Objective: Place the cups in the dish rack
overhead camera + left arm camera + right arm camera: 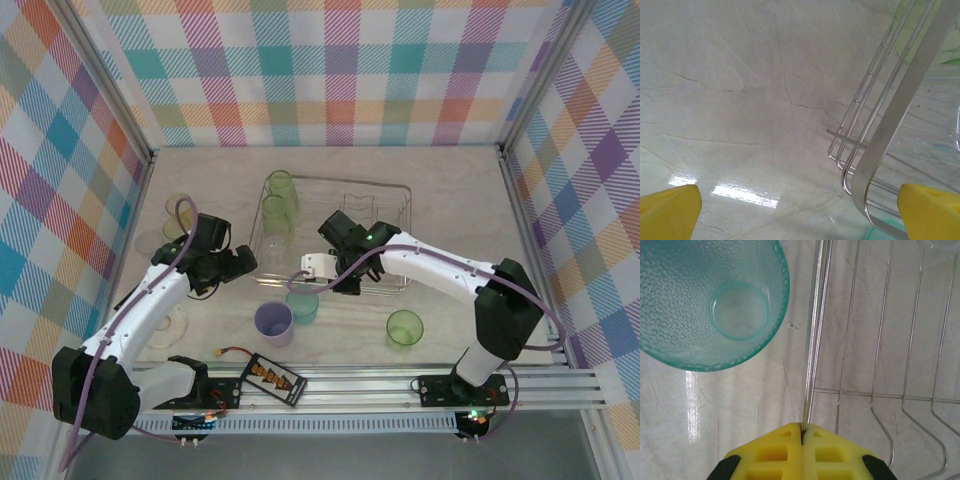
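Observation:
The dish rack [400, 192] is a metal wire basket with wire dividers at mid-table, and two light green cups [279, 200] stand in its left end. My right gripper [803, 427] is shut on the wire rim [812, 365] of the rack's near edge [312, 280]. A teal cup [715, 300] stands upright on the table just outside that rim [302, 305]. A lilac cup [273, 323] and a green cup [404, 327] stand nearer the front. My left gripper [243, 262] is open and holds nothing, low over the table by the rack's left corner [890, 125].
Pale cups [178, 212] stand at the far left by the wall. A flat black box with orange marks [273, 378] lies at the front edge between the arm bases. Checked walls close in three sides.

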Controlling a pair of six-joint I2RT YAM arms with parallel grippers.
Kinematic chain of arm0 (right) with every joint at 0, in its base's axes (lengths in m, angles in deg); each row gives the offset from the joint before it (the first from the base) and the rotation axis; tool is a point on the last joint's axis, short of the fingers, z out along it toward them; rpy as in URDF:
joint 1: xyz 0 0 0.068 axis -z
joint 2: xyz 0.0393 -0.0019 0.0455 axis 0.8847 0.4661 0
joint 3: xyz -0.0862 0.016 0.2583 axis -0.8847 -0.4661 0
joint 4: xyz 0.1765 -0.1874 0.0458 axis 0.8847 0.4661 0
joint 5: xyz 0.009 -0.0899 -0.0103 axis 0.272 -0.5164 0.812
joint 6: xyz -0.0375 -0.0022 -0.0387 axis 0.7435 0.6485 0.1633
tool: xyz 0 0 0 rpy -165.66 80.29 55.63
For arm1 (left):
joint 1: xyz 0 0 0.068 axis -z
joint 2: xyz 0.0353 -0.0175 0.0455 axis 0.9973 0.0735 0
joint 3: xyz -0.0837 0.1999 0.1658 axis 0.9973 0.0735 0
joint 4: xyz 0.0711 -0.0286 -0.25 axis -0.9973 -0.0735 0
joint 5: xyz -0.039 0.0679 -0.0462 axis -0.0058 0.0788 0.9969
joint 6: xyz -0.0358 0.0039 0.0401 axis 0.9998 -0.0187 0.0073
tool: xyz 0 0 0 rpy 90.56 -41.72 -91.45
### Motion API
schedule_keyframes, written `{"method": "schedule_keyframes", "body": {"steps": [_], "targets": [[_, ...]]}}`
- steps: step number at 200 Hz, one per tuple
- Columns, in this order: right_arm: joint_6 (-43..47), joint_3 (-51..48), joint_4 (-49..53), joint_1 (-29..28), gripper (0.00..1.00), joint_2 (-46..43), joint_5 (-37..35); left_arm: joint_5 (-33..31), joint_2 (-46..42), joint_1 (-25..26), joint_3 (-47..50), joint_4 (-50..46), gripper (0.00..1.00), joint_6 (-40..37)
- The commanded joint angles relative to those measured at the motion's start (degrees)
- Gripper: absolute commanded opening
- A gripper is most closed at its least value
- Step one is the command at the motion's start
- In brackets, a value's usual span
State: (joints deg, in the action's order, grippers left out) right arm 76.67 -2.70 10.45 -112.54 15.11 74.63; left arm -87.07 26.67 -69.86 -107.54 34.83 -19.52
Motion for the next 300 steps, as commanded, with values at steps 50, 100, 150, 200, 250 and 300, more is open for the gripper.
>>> {"method": "schedule_keyframes", "body": {"steps": [50, 100, 150, 200, 250, 300], "targets": [[5.65, -7.33, 2.88, -0.91, 0.0, -6.96, -3.82, 0.43, -0.99, -0.72, -0.19, 0.02, 1.0, 0.3], [3.39, -8.42, 3.14, -1.2, 0.03, -9.61, -6.8, 0.46, -1.53, -0.72, -0.17, -0.07, 1.0, 0.47], [-12.49, -0.91, 5.65, -1.46, 0.47, -11.4, -9.82, -1.07, -3.77, -0.72, 0.08, -0.69, 1.0, 0.47], [-32.36, 11.25, 18.25, -2.71, 0.53, -7.1, -14.48, -2.65, -10.62, -0.72, 1.85, 1.6, 1.0, -1.55], [-56.21, 22.94, 24.24, -7.38, 0.62, -1.32, -6.43, -3.27, -21.91, -0.72, 6.19, 4.69, 1.0, -5.68], [-66.56, 23.69, 20.93, -13.81, 0.58, 4.59, -1.74, -3.27, -31.13, -0.71, 10.27, 4.15, 1.0, -6.79]]}}
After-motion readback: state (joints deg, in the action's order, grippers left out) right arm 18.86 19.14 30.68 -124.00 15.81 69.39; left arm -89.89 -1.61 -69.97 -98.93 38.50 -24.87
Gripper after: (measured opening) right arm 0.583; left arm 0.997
